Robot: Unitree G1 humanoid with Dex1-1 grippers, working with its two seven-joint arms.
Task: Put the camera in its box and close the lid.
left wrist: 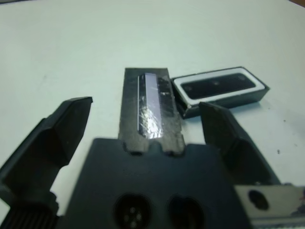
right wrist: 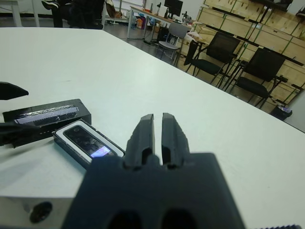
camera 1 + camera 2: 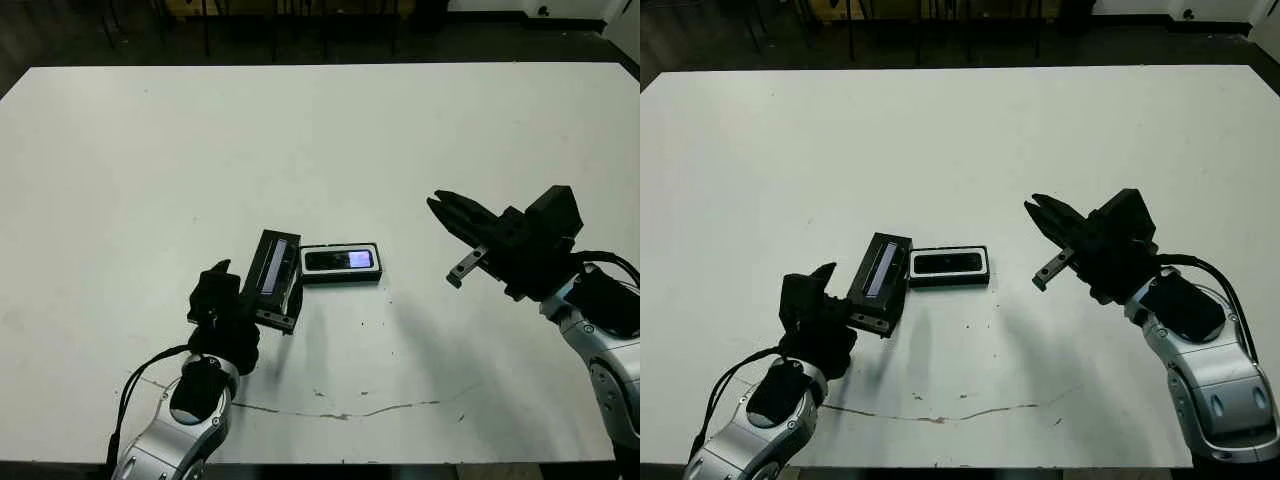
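The black lid (image 3: 275,268) with its silvery strip lies near the table's middle. Its end touches the box (image 3: 340,263), a black tray with a white lining. The camera (image 1: 217,86) lies flat inside the box, and its small bluish screen (image 2: 99,152) is lit. My left gripper (image 1: 145,105) is open, with its fingers (image 1: 64,124) on either side of the lid's near end and not touching it. My right gripper (image 3: 440,205) hovers shut and empty to the right of the box, pointing to the back left, past it.
The white table (image 3: 320,130) stretches wide behind and around the things. A thin dark crack line (image 3: 340,410) runs near the front edge. Chairs (image 2: 259,71) and desks stand beyond the table's far side in the right wrist view.
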